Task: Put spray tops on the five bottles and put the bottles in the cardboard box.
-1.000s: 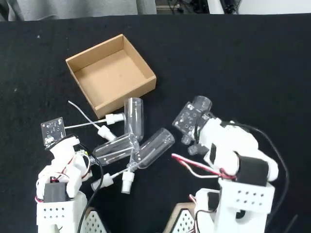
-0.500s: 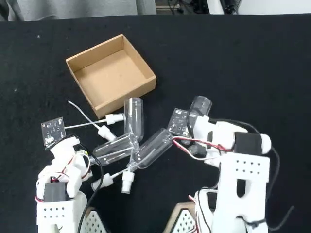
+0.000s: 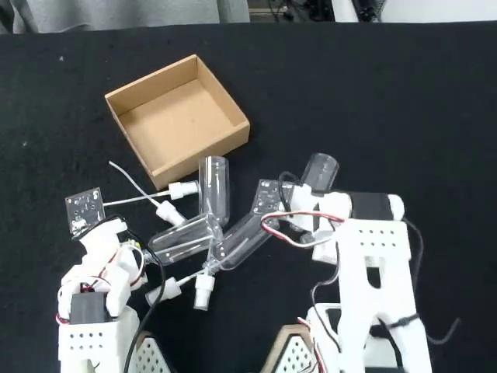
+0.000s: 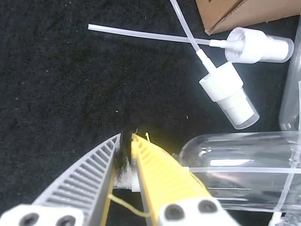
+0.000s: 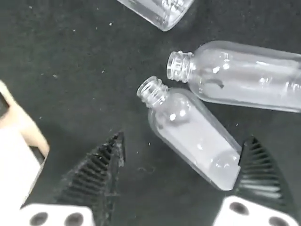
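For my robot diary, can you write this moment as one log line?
right pincer: open over uncapped bottle | left pincer: shut | spray tops: loose | cardboard box: no bottles

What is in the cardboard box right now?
Empty. The cardboard box has a bare floor in the high view; the bottles lie outside it on the table.

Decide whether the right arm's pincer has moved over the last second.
Yes. In the high view the right pincer swung left, nearer the cardboard box, and is over a lying bottle.
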Motion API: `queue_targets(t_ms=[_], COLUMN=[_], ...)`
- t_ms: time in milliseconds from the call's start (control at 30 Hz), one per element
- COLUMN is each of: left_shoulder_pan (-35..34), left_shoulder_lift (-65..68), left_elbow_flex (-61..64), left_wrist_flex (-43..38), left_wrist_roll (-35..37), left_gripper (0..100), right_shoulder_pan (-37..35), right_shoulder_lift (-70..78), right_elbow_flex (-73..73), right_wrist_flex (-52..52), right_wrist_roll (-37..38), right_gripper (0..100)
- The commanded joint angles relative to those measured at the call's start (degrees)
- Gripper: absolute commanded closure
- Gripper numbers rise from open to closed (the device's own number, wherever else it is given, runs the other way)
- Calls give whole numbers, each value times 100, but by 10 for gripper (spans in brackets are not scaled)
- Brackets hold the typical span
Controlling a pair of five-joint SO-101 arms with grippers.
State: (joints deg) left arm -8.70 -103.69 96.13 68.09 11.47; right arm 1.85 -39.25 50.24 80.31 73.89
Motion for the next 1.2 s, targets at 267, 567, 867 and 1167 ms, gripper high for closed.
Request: queue_targets(t_ms=[267,567,867,1167], left_shoulder_pan=[22,22,22,22], left_shoulder_lift=[-88,-88,-88,-88], left_elbow_flex=[127,127,127,127], left_wrist_flex=[18,18,18,18], left_wrist_roll=[-53,-53,-53,-53], left_gripper=[970,970,970,970], right_shoulder_pan=[-79,-70,-70,-79], right_shoulder_lift=[690,1103,1147,1121], right_elbow_flex=[-13,479,778,787], right_wrist_flex=[-589,-1442,-1934,-1934], right_wrist_roll=[237,281,255,-589], right_gripper=[649,649,649,649])
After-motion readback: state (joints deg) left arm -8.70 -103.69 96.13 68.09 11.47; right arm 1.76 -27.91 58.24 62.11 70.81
